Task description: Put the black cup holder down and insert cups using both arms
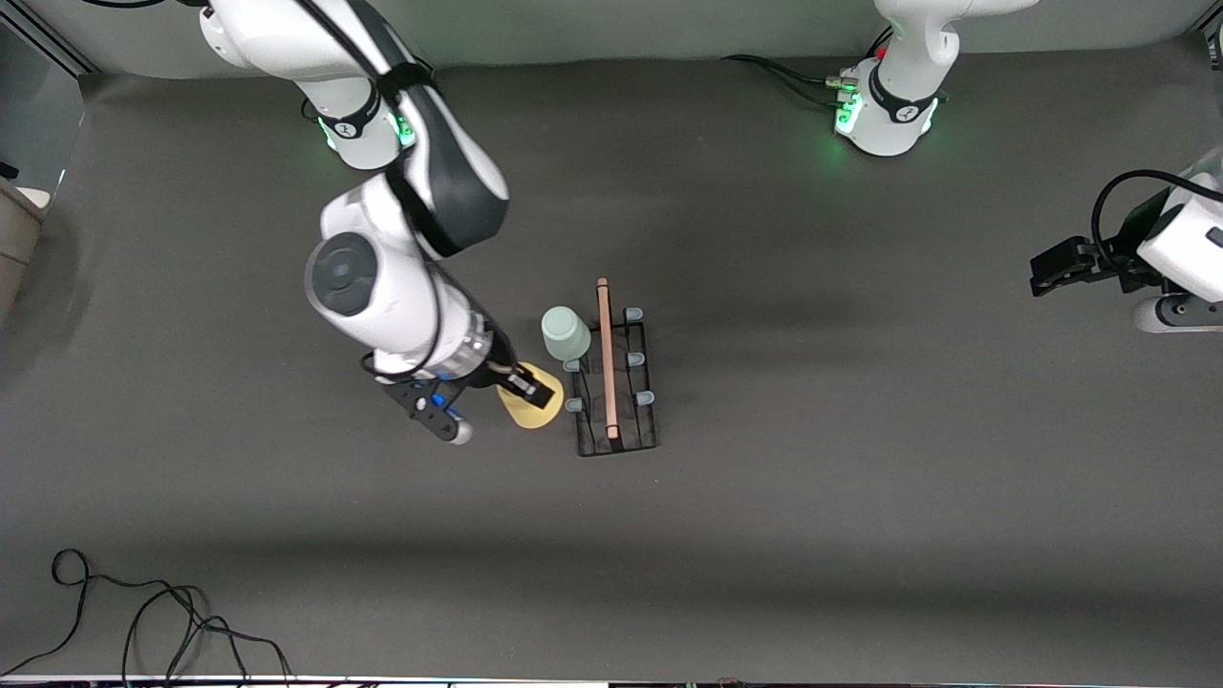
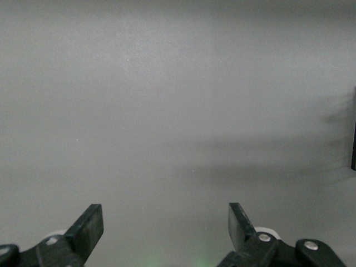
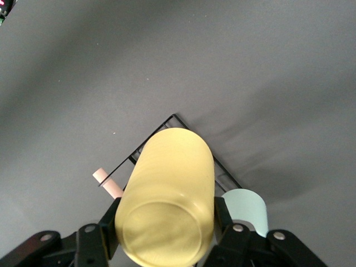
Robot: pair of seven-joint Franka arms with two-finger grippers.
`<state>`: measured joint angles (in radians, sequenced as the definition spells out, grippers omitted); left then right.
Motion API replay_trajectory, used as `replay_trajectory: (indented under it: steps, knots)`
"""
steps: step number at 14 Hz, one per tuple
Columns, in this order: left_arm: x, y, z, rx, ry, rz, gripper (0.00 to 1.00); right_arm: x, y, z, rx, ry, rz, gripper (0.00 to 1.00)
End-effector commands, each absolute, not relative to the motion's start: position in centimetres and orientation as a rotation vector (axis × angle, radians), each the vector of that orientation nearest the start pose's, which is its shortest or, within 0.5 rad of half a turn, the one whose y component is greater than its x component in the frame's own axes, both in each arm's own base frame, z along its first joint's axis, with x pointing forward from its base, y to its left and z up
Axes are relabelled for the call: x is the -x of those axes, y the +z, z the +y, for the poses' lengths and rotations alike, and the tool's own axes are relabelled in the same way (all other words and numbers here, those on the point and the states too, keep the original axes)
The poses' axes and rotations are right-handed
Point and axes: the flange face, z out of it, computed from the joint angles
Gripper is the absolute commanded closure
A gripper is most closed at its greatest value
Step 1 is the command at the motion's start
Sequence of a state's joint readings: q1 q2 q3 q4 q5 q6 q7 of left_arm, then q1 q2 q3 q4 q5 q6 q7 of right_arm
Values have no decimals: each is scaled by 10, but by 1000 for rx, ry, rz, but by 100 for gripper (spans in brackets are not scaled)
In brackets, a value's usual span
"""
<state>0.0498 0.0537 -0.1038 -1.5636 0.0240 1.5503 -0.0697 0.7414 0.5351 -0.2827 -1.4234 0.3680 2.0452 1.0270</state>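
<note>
The black cup holder [image 1: 632,441] stands mid-table, its wooden rod handle [image 1: 606,358] running toward the front camera. A mint green cup [image 1: 566,333] sits on the peg farthest from the front camera, in the row toward the right arm's end. My right gripper [image 1: 533,387] is shut on the yellow cup [image 1: 525,413], over the table beside that row. In the right wrist view the yellow cup [image 3: 167,194] shows its base, with the holder's wire [image 3: 167,123] and the mint cup [image 3: 247,207] below it. My left gripper [image 1: 1046,272] waits open and empty at the left arm's end. The light blue cup is out of view.
Loose black cables [image 1: 143,612] lie near the table's front edge toward the right arm's end. More cables [image 1: 793,76] run by the left arm's base. A beige object [image 1: 19,225] sits off the table's edge at the right arm's end.
</note>
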Motion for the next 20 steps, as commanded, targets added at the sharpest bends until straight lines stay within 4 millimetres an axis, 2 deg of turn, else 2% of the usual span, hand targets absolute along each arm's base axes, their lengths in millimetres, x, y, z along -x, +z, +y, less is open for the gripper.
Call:
replay_trajectory:
  steps: [1,6,10,11,12,13,15,17,20]
  knots:
    - [-564,598,-26,3125,87,-4,0,-618,388,393,2744,-3,1028,100]
    - [-564,598,-26,3125,90,-4,0,-615,363,412,2729,-41,1043,100]
    - [-564,598,-26,3125,90,-4,0,-611,327,420,2771,-27,1041,98]
    - [-563,598,-26,3124,92,-4,0,-611,321,421,2775,-30,1038,56]
    - [-563,598,-26,3124,92,-4,0,-611,319,421,2774,-33,1039,4]
    - [-563,598,-26,3124,92,-4,0,-612,321,420,2777,-35,1027,0]
    - [-563,598,-26,3124,94,-4,0,-613,335,418,2768,-45,1013,0]
    - [-563,597,-25,3124,97,-7,0,-615,367,405,2777,-30,985,0]
    - [-563,597,-26,3124,97,-4,0,-619,434,342,2929,33,725,0]
